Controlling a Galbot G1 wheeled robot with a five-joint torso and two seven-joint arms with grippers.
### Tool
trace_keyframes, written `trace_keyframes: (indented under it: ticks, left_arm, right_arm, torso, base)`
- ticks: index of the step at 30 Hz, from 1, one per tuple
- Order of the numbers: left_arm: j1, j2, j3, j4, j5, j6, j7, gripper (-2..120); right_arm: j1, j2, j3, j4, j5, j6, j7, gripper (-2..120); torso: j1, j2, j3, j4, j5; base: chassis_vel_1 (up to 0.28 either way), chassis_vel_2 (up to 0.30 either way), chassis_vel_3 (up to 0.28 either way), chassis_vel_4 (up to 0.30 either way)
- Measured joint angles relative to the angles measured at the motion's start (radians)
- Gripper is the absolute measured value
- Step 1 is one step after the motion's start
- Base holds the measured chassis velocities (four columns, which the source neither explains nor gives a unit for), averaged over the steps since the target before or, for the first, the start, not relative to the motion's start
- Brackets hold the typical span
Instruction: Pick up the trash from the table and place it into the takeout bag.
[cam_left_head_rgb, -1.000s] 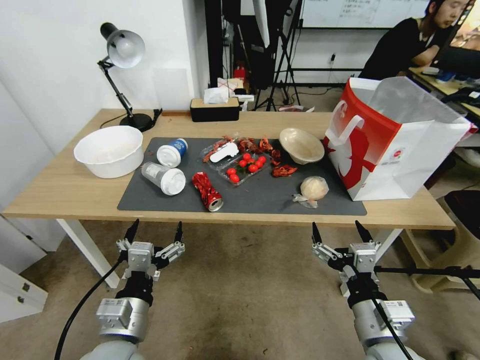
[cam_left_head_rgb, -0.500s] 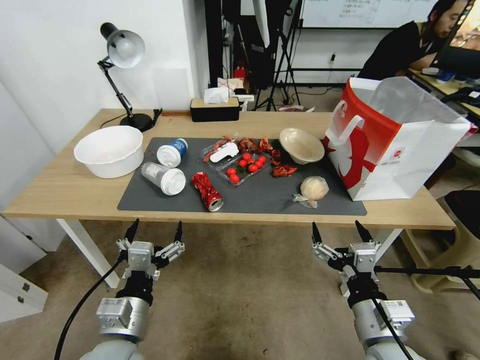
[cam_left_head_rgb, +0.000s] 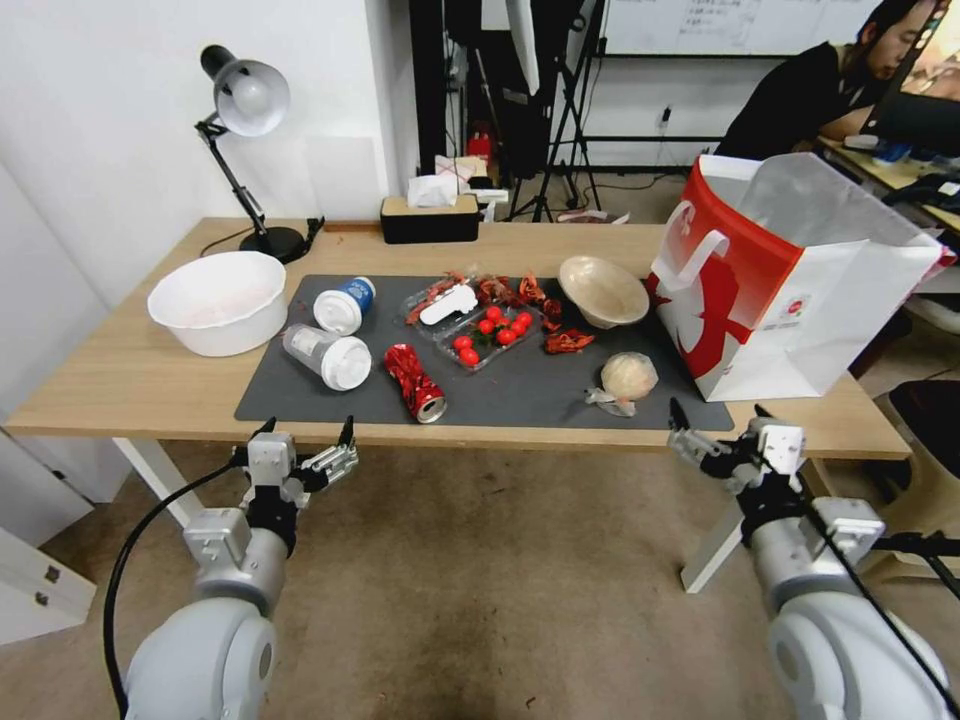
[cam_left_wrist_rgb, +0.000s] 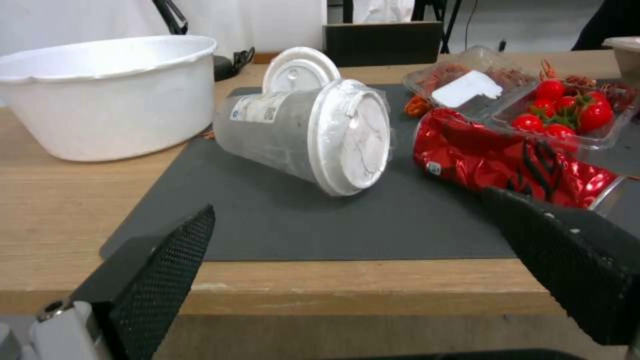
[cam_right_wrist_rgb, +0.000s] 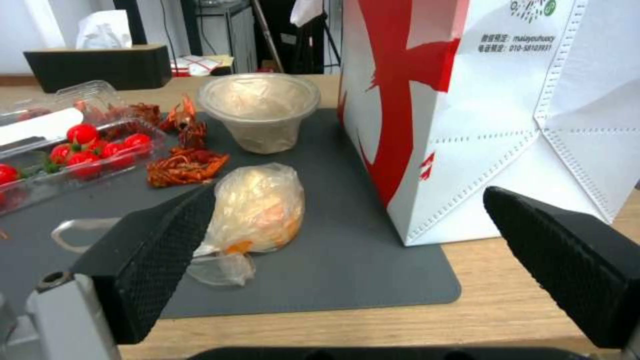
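You had both jaws open at the surface (cam_left_head_rgb: 120, 385) edge: left gripper (cam_left_head_rgb: 303, 433) facing the clear cup (cam_left_head_rgb: 325, 355), right gripper (cam_left_head_rgb: 722, 418) facing the wrapped lump (cam_left_head_rgb: 628, 376). The bag (cam_left_head_rgb: 790, 275) stood open at 3 o'clock of the lump, ready for dropping.

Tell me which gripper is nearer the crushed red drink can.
Left. The left gripper sits open at the table's near edge, just short of the crushed red drink can. The right gripper is open farther off, by the red-and-white paper takeout bag.

Silver-grey rounded arms, black cables, black mesh-textured fingers (cam_left_wrist_rgb: 157, 270), possibly rubber-padded.
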Motion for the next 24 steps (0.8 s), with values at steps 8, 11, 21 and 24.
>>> trace_keyframes:
  ticks: [8,11,21,24]
  left_arm:
    - [0.006,0.002,-0.002,0.006,0.002,-0.032,0.001,100]
    - [0.008,0.001,-0.001,0.007,0.004,-0.040,0.001,100]
    - [0.019,-0.003,-0.004,0.010,0.019,-0.078,0.002,100]
    - [0.022,-0.004,-0.004,0.010,0.024,-0.089,0.002,100]
  right_arm:
    - [0.060,-0.073,-0.050,-0.073,0.096,0.130,0.031,100]
    - [0.072,-0.088,-0.063,-0.095,0.125,0.162,0.033,100]
    - [0.205,-0.170,-0.139,-0.235,0.226,0.202,0.063,100]
    - [0.227,-0.176,-0.155,-0.259,0.230,0.198,0.077,100]
  torso:
    - [0.000,0.000,0.000,0.0007,0.0005]
    - [0.000,0.000,0.000,-0.0011,-0.0002]
    - [0.000,0.000,0.000,0.0001,-0.0001]
    - [0.000,0.000,0.000,0.0000,0.0001]
  base:
    - [0.000,0.000,0.000,0.000]
    - [0.000,0.000,0.000,0.000]
    - [0.000,0.000,0.000,0.000]
    - [0.000,0.000,0.000,0.000]
